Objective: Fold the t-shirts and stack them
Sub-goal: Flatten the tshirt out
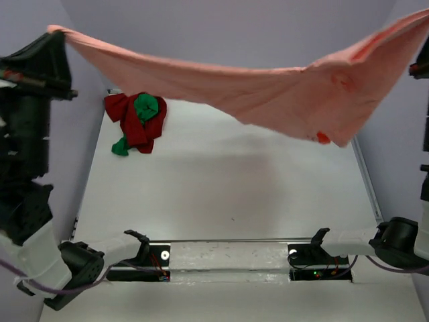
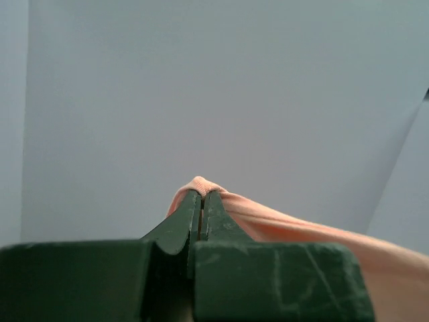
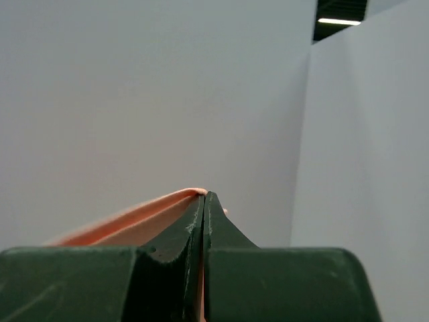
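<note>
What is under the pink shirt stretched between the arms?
Under the salmon-pink shirt lies the white table, with the dark red shirt and green shirt bunched together at far left. The cloth hides the table's far edge.

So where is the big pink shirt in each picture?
Top view: pink shirt stretched across the top, side to side, above the table.
Left wrist: pinched in the left claw, trailing to the lower right.
Right wrist: pinched in the right claw, trailing to the lower left.
Shared landmark: the pale wall behind.
</note>
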Tool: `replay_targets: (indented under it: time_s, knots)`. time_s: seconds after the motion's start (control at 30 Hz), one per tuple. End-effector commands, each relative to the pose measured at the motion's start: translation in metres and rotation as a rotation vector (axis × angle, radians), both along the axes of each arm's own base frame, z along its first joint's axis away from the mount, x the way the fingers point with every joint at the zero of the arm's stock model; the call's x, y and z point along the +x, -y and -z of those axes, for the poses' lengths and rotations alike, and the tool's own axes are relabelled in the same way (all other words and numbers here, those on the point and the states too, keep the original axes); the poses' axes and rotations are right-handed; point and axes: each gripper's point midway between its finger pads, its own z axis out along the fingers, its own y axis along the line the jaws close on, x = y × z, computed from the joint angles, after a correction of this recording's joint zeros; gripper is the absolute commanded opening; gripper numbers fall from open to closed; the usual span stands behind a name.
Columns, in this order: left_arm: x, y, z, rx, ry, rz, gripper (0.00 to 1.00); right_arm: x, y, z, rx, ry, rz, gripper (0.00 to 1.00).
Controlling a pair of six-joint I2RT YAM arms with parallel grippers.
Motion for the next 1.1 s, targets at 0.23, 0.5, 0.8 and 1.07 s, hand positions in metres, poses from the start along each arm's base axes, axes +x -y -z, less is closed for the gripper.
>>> replay_targets:
  time_s: [0.23, 0.5, 0.8, 1.07]
  knots:
    - [0.048, 0.009, 0.023, 0.028, -0.092, -0.073, 0.00, 0.028, -0.014, 0.012, -0.062, -0.057, 0.152, 0.00]
    - [0.165, 0.061, 0.077, 0.099, -0.228, -0.083, 0.00, 0.126, -0.073, 0.043, -0.186, -0.110, 0.210, 0.00]
    - [0.284, 0.073, 0.130, 0.140, -0.330, -0.065, 0.00, 0.232, -0.054, 0.082, -0.184, -0.205, 0.175, 0.00]
    - [0.294, 0.066, 0.138, 0.151, -0.337, -0.073, 0.00, 0.243, -0.053, 0.089, -0.192, -0.220, 0.163, 0.00]
